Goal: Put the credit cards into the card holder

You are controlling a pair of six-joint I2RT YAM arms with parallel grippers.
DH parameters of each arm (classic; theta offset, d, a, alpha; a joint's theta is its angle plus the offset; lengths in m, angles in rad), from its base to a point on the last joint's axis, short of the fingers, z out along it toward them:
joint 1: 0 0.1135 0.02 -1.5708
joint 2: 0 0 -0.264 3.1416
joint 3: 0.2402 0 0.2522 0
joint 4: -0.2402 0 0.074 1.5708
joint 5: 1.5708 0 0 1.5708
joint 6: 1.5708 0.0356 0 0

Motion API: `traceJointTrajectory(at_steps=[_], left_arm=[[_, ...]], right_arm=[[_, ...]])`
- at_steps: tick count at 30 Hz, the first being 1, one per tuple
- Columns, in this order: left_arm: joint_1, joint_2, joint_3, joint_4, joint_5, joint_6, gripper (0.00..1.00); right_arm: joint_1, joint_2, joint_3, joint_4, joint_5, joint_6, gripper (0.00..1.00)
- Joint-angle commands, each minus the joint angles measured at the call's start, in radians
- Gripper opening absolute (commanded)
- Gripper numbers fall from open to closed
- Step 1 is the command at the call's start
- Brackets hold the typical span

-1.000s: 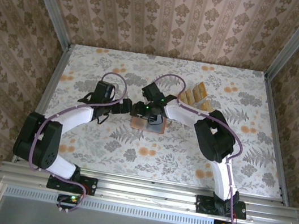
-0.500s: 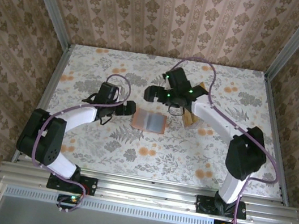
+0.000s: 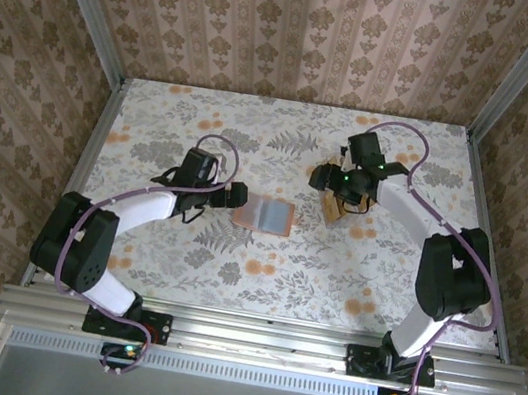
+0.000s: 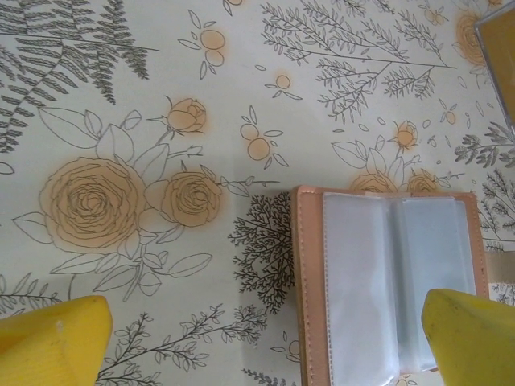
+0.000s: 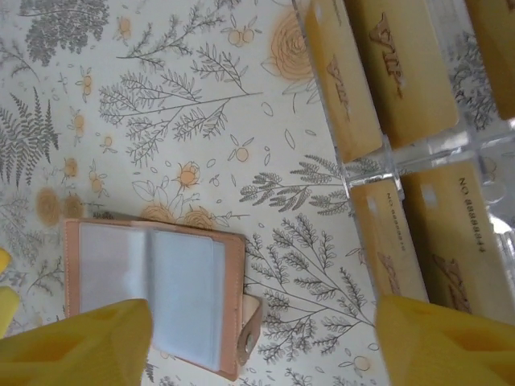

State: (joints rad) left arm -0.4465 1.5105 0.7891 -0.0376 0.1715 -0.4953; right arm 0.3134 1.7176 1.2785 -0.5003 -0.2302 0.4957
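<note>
Several tan-gold rectangular credit cards stand in a clear plastic rack. None shows in the salmon-pink folding card holder lying open on the floral worktop, so all loading is left. Right pincer, spread and empty, hovers by the rack, well apart from the holder; left pincer, likewise spread, sits just beside it.
</note>
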Motion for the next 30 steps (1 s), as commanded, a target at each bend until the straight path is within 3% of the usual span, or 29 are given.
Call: traceJointTrajectory(at_steps=[1,5,11,24,30], left_arm=[[-0.003,0.006,0.018,-0.005,-0.014,-0.022,1.00],[-0.035,0.010,0.020,-0.004,-0.018,-0.027,1.00],[-0.041,0.029,0.033,-0.005,-0.020,-0.026,1.00],[-0.050,0.041,0.035,-0.005,-0.023,-0.025,1.00],[-0.052,0.047,0.035,-0.005,-0.023,-0.025,1.00]], right_arm=[[0.011,0.023,0.011,-0.086,0.086,-0.081,0.66],[0.020,0.040,0.012,-0.122,0.172,-0.123,0.53],[0.055,0.072,0.031,-0.162,0.306,-0.170,0.44],[0.074,0.146,0.070,-0.182,0.371,-0.206,0.37],[0.094,0.129,0.078,-0.191,0.427,-0.230,0.39]])
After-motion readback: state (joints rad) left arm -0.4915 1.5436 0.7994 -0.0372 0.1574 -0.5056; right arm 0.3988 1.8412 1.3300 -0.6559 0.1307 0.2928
